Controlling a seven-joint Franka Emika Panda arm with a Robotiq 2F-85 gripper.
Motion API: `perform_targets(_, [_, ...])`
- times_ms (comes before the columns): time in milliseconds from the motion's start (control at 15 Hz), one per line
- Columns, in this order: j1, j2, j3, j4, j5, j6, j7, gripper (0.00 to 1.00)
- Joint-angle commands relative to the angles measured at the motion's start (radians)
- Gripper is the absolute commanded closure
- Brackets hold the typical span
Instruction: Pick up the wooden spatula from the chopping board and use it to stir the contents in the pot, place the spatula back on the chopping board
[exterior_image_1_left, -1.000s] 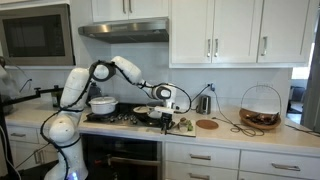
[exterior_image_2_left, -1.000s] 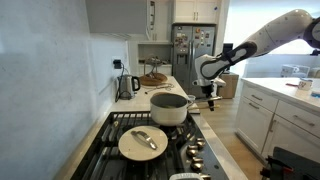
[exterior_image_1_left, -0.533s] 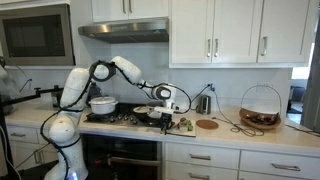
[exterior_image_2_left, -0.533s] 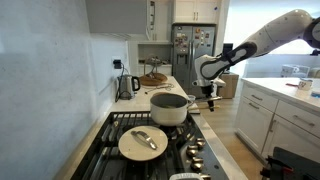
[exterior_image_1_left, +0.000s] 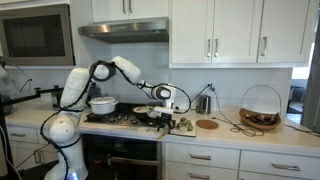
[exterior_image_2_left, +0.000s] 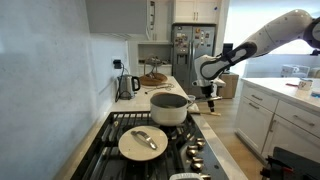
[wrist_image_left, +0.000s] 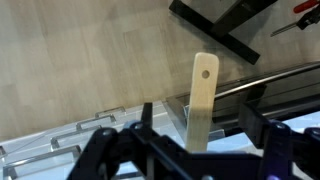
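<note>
My claw (wrist_image_left: 198, 115) stood open, with both jaws clear of the wooden spatula (wrist_image_left: 205, 85) between them. Its long axis ran square to the closing line, holed end toward the counter's front edge. Its lower end was hidden. I judged it rested on the chopping board (exterior_image_1_left: 182, 125), so backing straight off should clear it.

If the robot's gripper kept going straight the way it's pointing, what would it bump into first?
Probably the wooden spatula: in the wrist view it sits straight ahead, between the fingers of the open gripper. Beyond it, in an exterior view, the chopping board seems next, though depth is hard to judge.
</note>
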Motion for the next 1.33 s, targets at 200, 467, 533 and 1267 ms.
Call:
perform_targets(200, [0.008,-0.015,-0.002,-0.001,-0.006,-0.006,0.003,0.0])
perform_targets(467, [0.016,-0.036,-0.005,0.02,-0.025,-0.027,0.013,0.0])
perform_targets(533, [0.017,-0.045,-0.005,0.026,-0.028,-0.029,0.016,0.0])
perform_targets(1267, [0.023,-0.156,-0.015,0.13,-0.012,-0.079,0.045,0.0])
